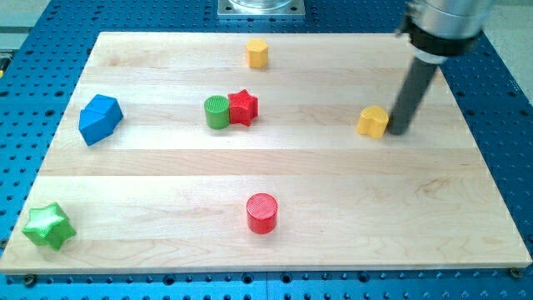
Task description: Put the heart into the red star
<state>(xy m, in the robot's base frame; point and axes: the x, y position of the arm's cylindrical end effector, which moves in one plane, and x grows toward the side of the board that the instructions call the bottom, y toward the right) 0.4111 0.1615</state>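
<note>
Our tip (397, 131) touches the yellow heart (373, 122) on its right; the red star (243, 107) lies well left.

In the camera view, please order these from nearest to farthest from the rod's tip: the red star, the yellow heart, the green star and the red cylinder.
Measured from my tip:
1. Yellow heart, right beside the tip, on its left in the view.
2. Red star, mid-board, against the green cylinder.
3. Red cylinder, toward the view's bottom.
4. Green star, at the view's bottom-left corner.
</note>
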